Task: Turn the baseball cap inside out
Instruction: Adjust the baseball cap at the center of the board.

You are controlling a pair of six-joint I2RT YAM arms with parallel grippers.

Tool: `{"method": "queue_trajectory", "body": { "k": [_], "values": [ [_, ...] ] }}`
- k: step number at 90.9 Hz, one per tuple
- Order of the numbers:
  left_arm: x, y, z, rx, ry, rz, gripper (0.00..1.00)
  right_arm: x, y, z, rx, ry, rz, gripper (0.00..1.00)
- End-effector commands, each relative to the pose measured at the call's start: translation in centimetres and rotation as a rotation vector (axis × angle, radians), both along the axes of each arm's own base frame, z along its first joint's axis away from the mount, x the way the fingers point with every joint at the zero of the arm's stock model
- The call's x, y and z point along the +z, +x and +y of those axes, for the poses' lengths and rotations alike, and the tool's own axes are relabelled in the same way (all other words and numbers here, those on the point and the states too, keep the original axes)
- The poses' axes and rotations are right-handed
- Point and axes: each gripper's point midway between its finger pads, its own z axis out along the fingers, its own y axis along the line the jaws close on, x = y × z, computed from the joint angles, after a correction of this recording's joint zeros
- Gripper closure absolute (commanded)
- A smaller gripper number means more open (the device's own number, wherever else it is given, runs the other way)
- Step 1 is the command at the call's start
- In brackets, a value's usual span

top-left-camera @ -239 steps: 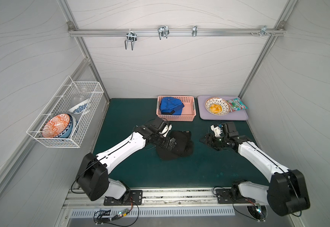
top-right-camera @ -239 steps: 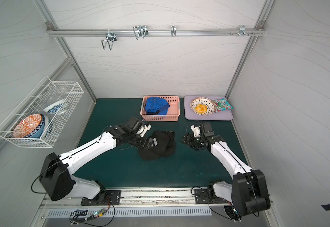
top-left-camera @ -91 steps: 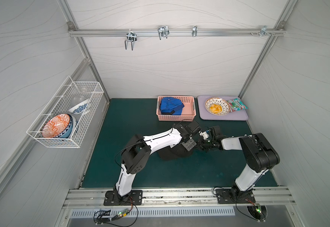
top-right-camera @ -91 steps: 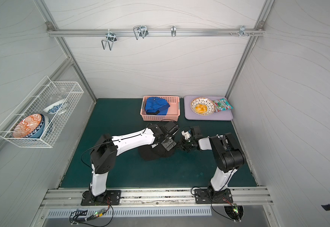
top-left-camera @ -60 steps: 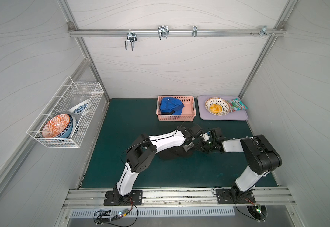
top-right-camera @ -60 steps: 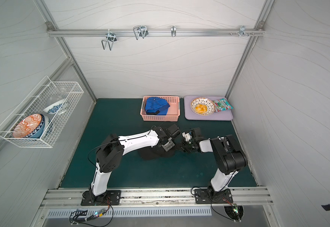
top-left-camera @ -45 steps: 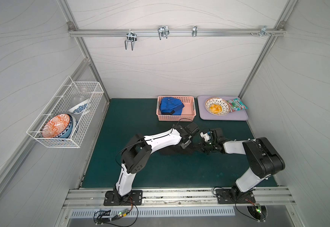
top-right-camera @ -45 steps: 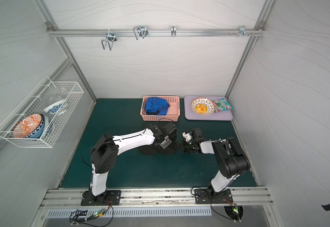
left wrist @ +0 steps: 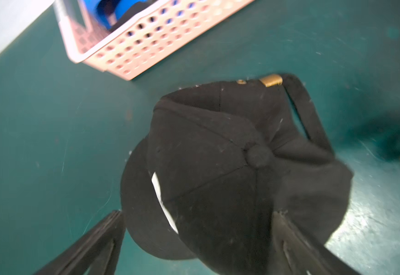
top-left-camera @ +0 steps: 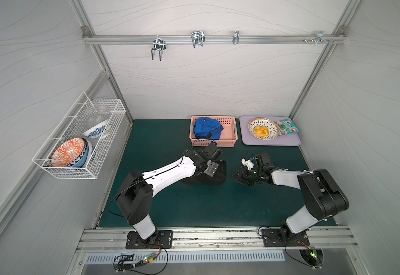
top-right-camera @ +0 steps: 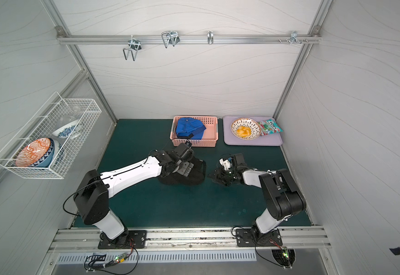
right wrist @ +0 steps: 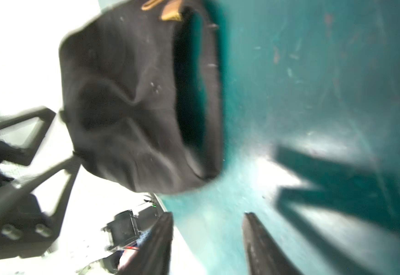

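One black cap (left wrist: 218,166), one blue cap (top-left-camera: 206,128), left claw (top-left-camera: 210,169), right claw (right wrist: 208,216), both spread.

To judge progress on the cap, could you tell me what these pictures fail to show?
Black cap, both top views: the left arm covers part of it.
Cap's lining: the left wrist view shows only its outside; the right wrist view is motion-blurred.
Left gripper: whether it touches the cap is unclear.
Snack packet print, top views: too small.

White left arm (top-left-camera: 170,170), white right arm (top-left-camera: 285,178), black joints (top-left-camera: 134,197), black left tool (left wrist: 196,212)
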Motion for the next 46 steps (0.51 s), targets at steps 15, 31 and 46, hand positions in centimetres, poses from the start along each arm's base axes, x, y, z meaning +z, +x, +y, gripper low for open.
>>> {"method": "queue_trajectory", "body": {
  "k": [15, 31, 46],
  "values": [
    [2.5, -0.3, -1.2, 0.025, -0.170, -0.044, 0.01, 2.5, 2.2, -0.2, 0.016, -0.092, -0.117, 0.38],
    [1.9, 0.5, -1.6, -0.011, -0.101, -0.029, 0.00, 2.6, 4.8, 1.7, 0.018, -0.180, -0.178, 0.41],
    [-1.4, 0.9, -1.9, -0.038, -0.005, 0.038, 0.00, 2.1, 7.1, 2.9, 0.010, -0.192, -0.200, 0.48]
  ]
}}
